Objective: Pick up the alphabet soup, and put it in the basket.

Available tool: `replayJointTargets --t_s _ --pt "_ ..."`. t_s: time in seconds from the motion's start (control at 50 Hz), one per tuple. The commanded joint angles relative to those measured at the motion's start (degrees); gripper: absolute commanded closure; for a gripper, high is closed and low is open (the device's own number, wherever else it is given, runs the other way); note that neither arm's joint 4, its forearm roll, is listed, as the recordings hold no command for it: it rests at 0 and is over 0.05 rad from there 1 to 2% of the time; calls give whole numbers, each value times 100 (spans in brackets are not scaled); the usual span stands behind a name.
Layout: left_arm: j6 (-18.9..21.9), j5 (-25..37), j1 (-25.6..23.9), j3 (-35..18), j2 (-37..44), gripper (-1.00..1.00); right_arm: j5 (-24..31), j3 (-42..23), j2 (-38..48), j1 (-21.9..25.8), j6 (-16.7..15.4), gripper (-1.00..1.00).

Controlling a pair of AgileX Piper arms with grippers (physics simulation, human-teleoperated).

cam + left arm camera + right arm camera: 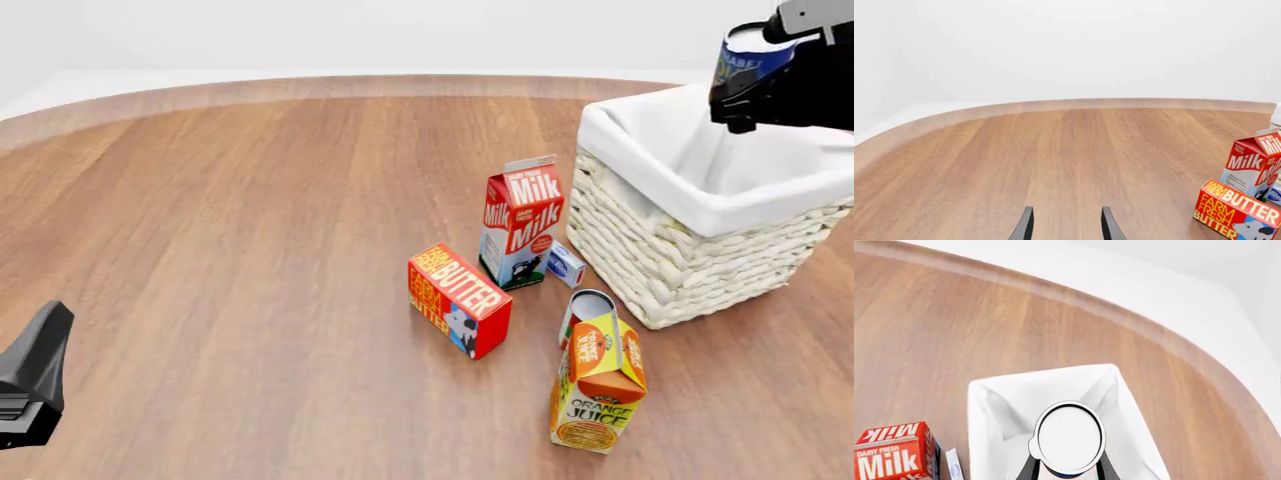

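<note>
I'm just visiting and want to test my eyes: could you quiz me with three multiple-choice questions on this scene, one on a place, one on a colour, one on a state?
1. Where is the alphabet soup?
A. lying on the table
B. held above the basket
C. beside the butter box

2. The milk carton is mainly:
A. red
B. green
C. black

3. The left gripper is:
A. shut on a can
B. holding the milk
C. open, empty

Answers: 1 B, the right gripper holds it over the white lining. 2 A, red faces with white lettering. 3 C, its fingers are apart over bare wood.
</note>
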Motion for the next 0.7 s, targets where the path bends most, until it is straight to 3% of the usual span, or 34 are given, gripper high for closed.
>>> replayJointTargets --t_s 0.02,0.7 --pt "0 0 0 0 0 -100 110 -197 209 -61 8 100" --pt "0 0 0 0 0 -100 102 -254 784 -274 -274 100"
